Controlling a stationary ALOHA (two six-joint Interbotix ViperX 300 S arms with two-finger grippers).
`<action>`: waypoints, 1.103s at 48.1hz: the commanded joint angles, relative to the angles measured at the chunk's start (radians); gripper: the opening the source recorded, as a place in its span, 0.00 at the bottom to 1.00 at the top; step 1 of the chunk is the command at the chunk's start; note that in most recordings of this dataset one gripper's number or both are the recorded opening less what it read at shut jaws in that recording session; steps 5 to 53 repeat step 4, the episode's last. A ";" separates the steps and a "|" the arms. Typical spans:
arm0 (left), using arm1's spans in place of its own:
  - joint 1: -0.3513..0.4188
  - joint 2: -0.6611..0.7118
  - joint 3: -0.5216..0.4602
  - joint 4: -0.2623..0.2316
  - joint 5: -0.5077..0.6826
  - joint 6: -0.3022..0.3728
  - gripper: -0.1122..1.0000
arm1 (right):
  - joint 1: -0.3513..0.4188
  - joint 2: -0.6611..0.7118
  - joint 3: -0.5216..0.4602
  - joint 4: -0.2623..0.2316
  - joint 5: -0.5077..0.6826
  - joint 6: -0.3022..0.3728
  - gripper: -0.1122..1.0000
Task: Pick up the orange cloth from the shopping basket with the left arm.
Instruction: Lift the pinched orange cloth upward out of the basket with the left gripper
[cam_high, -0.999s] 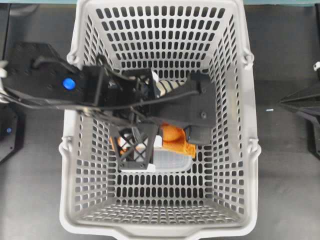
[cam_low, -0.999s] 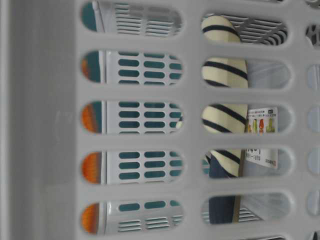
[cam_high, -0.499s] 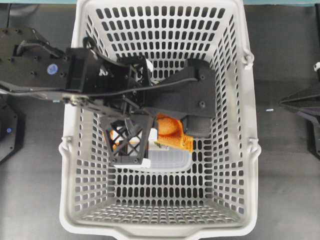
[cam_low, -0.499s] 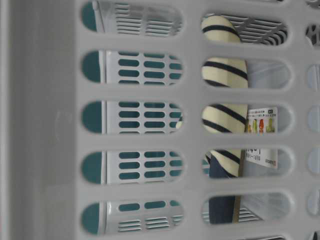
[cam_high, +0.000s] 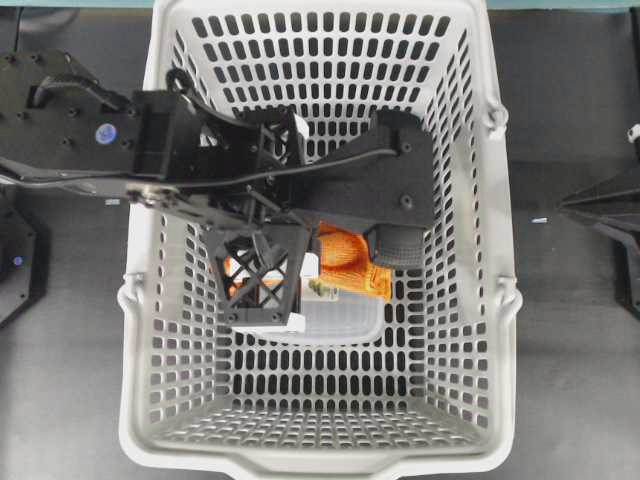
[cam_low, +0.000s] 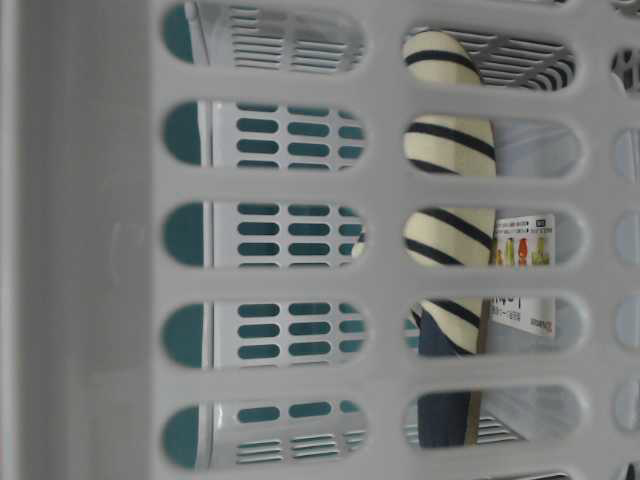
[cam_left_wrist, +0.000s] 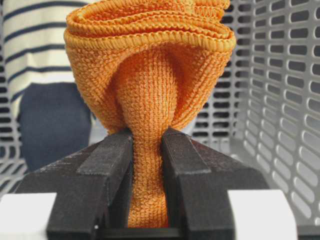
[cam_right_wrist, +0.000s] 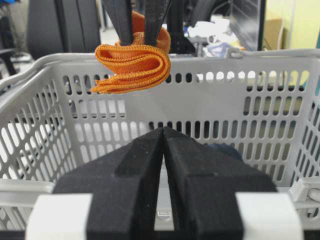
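While the left gripper (cam_left_wrist: 146, 150) pinches the orange cloth (cam_left_wrist: 150, 80), the folded cloth hangs above the shopping basket (cam_high: 140, 300).

From overhead, the left arm (cam_high: 120, 150) reaches across the basket's left rim, its lattice-patterned gripper (cam_high: 268, 278) over the middle of the basket with the cloth (cam_high: 350, 262) showing beside it; the right gripper hangs over the table right of the basket, only partly in view. At table level, a striped slipper (cam_low: 448, 180) stands against the basket wall (cam_low: 90, 240), seen through the slots, beside a printed label (cam_low: 523, 270). On the left wrist camera, both fingers (cam_left_wrist: 107, 165) clamp a bunched fold of cloth, the slipper (cam_left_wrist: 35, 45) behind. On the right wrist camera, the right gripper (cam_right_wrist: 163, 137) has its jaws pressed together on nothing, and the cloth (cam_right_wrist: 132, 65) hangs at rim height of the basket (cam_right_wrist: 280, 55).
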 joint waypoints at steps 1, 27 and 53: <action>-0.002 -0.023 -0.021 0.003 -0.006 -0.002 0.23 | 0.002 0.006 -0.006 0.003 -0.006 0.000 0.09; 0.000 -0.023 -0.021 0.003 -0.011 -0.002 0.23 | 0.002 0.008 -0.006 0.003 -0.006 0.000 0.09; 0.000 -0.023 -0.021 0.003 -0.011 -0.002 0.23 | 0.002 0.008 -0.006 0.003 -0.006 0.000 0.09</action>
